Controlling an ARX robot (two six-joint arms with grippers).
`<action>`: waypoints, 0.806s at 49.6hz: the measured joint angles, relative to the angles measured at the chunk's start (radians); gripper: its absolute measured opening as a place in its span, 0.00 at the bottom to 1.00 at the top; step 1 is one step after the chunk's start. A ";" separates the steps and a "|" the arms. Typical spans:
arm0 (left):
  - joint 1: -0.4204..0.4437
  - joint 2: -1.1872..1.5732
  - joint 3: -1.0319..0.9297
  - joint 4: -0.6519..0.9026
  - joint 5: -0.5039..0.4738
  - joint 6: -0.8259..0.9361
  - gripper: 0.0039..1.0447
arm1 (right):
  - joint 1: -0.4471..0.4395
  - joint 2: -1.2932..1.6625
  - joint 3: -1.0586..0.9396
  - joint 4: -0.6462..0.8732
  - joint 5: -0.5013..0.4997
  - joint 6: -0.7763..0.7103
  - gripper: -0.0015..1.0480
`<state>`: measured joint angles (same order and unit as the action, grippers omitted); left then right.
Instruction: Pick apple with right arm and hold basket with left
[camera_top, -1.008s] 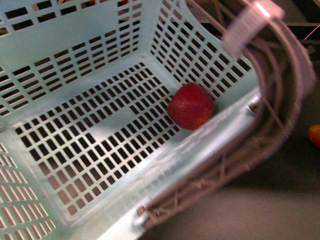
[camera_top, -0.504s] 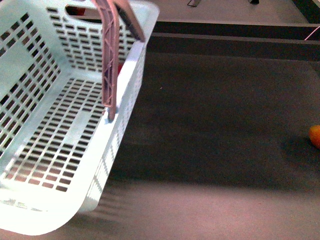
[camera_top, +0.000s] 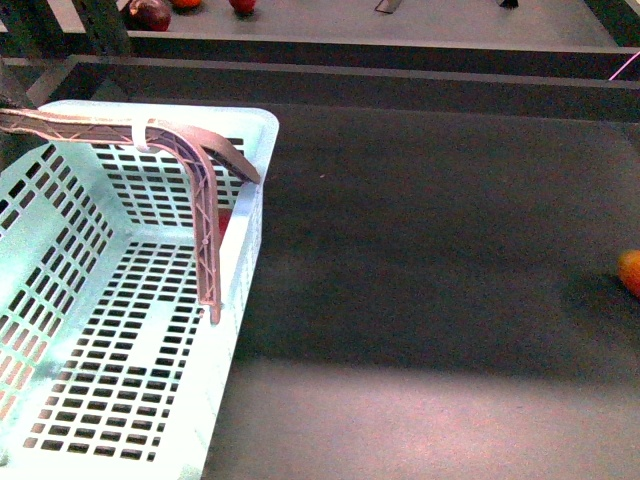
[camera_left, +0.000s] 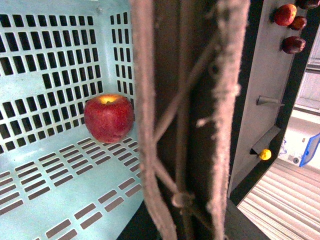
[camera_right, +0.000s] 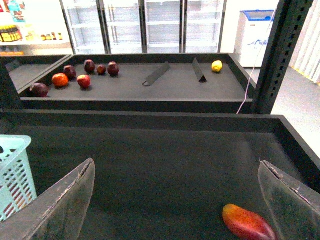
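apple (camera_left: 108, 118) sits in far corner of basket (camera_top: 245, 260), by its slotted walls; firm, glossy, likely slippery, so pinch across its widest middle; right gripper (camera_right: 176, 165) spread wide, empty; left gripper (camera_left: 187, 60) at basket handle, can't tell if clamped

Probably a shop: glass-door fridges (camera_right: 165, 25), fruit display shelf (camera_right: 130, 92).

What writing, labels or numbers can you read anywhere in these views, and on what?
None is legible in any view.
The shelf goods in the background: print too small and blurred to read.
The white band on the left pincer: no print visible.
The basket and the apple: no label or sticker showing.
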<state>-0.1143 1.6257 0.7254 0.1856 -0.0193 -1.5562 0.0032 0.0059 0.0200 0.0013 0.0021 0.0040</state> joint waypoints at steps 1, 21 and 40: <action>0.001 0.000 -0.005 0.003 0.001 0.000 0.06 | 0.000 0.000 0.000 0.000 0.000 0.000 0.91; -0.015 -0.150 -0.085 -0.144 -0.019 -0.045 0.54 | 0.000 0.000 0.000 0.000 0.000 0.000 0.91; -0.030 -0.537 -0.149 -0.389 -0.108 0.005 0.91 | 0.000 0.000 0.000 0.000 0.000 0.000 0.91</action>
<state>-0.1440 1.0885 0.5762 -0.2031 -0.1268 -1.5509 0.0032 0.0055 0.0200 0.0013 0.0017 0.0040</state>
